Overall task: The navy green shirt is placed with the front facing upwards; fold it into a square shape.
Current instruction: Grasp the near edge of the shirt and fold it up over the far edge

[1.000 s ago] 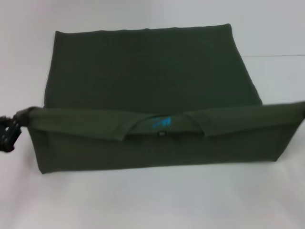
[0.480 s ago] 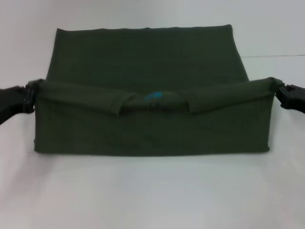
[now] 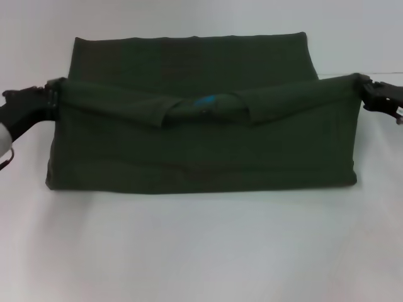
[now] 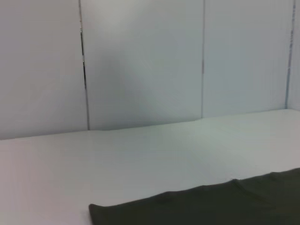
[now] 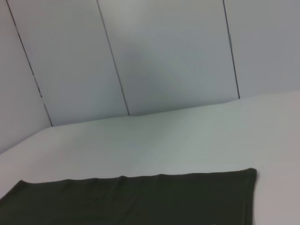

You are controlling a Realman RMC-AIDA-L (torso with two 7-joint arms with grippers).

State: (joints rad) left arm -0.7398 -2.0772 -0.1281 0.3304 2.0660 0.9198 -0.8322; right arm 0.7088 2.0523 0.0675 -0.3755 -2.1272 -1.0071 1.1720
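Olive-green cotton shirt (image 3: 201, 151) is mid-fold: left gripper (image 3: 45, 100) and right gripper (image 3: 366, 91) apparently pinch its collar-end corners, lifted over the white desk (image 3: 201, 251). Next: lay edge onto far hem.

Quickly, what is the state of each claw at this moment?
Left claw: closed, holding the left corner of the navy green shirt, lifted.
Right claw: closed, holding the shirt's right corner, also lifted.
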